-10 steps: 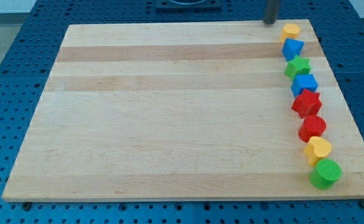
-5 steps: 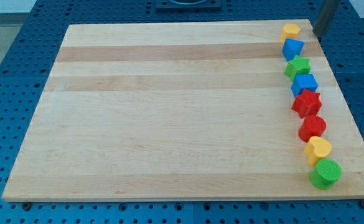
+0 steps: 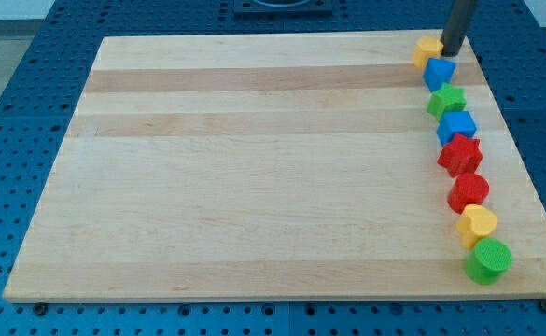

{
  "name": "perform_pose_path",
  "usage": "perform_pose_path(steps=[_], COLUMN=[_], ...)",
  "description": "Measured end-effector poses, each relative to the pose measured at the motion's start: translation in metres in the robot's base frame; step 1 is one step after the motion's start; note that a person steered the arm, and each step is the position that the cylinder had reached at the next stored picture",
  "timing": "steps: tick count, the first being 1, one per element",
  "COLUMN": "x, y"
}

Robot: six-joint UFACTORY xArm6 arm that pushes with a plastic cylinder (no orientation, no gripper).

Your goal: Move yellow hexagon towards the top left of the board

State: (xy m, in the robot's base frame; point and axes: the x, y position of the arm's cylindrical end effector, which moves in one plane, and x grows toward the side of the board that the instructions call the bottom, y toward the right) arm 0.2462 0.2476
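Note:
The yellow hexagon (image 3: 427,49) lies at the top right corner of the wooden board (image 3: 254,187), at the head of a column of blocks. My tip (image 3: 451,53) stands right against the hexagon's right side, and the rod hides that edge of it. Just below the tip is a blue block (image 3: 439,72).
The column runs down the board's right side: a green star (image 3: 447,100), a blue cube (image 3: 457,125), a red star (image 3: 460,154), a red block (image 3: 469,191), a second yellow block (image 3: 478,224) and a green cylinder (image 3: 488,259). The board's right edge is close by.
The rod went from left of the hexagon, round to its right, then came in against it. The hexagon has slid slightly left. The other blocks have not moved.

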Motion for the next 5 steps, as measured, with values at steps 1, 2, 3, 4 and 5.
perform_pose_path(steps=[1, 2, 3, 4, 5], x=[0.001, 0.001, 0.002, 0.002, 0.002], y=[-0.002, -0.020, -0.042, -0.049, -0.075])
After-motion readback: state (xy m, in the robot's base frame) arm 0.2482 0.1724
